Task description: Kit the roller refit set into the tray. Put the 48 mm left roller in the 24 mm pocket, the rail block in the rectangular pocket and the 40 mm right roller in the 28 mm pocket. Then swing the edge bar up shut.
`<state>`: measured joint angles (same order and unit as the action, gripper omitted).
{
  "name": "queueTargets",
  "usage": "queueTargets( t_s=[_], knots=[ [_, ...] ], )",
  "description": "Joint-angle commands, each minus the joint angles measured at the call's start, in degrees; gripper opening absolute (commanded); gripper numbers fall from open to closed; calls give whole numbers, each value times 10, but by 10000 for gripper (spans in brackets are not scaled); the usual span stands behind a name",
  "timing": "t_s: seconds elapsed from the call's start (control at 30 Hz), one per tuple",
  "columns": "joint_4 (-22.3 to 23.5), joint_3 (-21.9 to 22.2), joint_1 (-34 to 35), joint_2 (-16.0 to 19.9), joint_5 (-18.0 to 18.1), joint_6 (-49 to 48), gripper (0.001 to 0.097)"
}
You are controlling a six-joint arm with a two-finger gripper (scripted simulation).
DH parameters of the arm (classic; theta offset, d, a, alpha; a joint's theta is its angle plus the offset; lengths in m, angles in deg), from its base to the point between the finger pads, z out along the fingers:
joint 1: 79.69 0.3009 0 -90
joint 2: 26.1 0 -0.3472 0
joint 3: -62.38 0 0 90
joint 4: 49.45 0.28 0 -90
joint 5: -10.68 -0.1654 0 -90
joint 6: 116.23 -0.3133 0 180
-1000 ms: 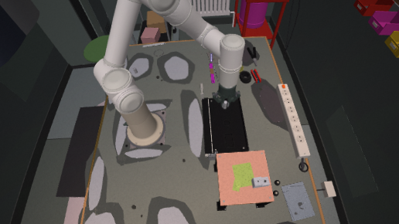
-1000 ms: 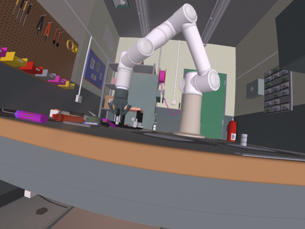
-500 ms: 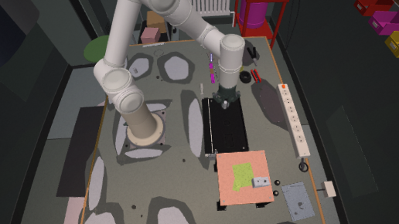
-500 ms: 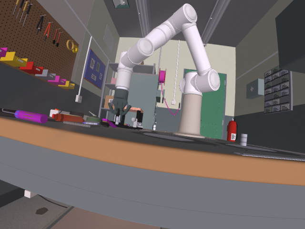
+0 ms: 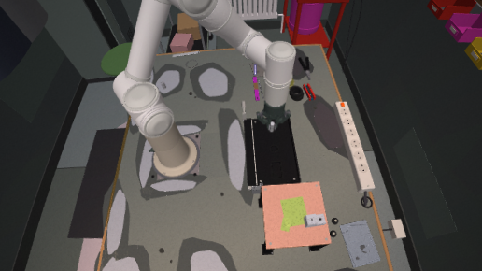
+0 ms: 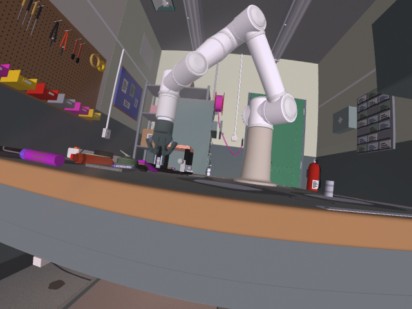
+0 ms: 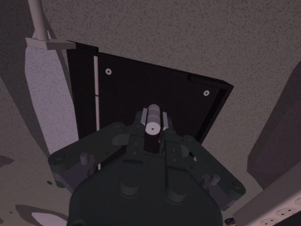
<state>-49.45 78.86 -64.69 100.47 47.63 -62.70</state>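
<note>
A grey roller (image 7: 153,119) stands upright in my gripper (image 7: 154,120), which is closed around it at the far end of the black tray (image 5: 273,152). The roller's lower end sits at a round pocket in the tray; which pocket it is I cannot tell. The tray's edge bar (image 5: 252,152) lies along its left side, swung down. The grey rail block (image 5: 315,219) rests on the salmon mat (image 5: 294,214) just in front of the tray, beside a green patch. From the second side camera the gripper (image 6: 159,159) reaches down to the tray.
The arm's base (image 5: 175,161) stands left of the tray. A white power strip (image 5: 355,145) lies along the right bench edge. Two small black balls (image 5: 334,226) and a grey plate (image 5: 359,243) sit right of the mat. Tools and a black ring (image 5: 296,92) lie beyond the tray.
</note>
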Motion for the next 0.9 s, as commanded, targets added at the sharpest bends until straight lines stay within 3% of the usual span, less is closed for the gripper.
queueTargets(
  t_s=[0.0, 0.23, 0.87],
  knots=[
    [0, -1, 0, -1, 0, 0, 240],
    [0, -1, 0, -1, 0, 0, 380],
    [0, -1, 0, -4, 4, 0, 380]
  ],
)
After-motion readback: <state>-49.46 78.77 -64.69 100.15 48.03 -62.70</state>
